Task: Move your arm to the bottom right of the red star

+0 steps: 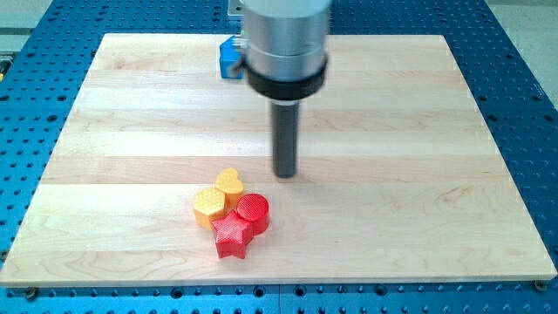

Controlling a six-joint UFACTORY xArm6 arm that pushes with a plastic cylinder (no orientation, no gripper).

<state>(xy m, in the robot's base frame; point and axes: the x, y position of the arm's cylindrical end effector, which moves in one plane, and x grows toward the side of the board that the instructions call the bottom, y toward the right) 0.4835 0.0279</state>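
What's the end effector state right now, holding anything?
No gripper: my tip touches nothing, holds nothing, and sits toward the view's top right of the red star-shaped block.

My tip (pixel 286 174) stands on bare wood, just far and right of four blocks packed tight: yellow heart (pixel 229 183), yellow hexagon (pixel 208 205), red cylinder (pixel 254 210), red star (pixel 233 235). The wood right of them is open. A blue block (pixel 229 58) sits far away.
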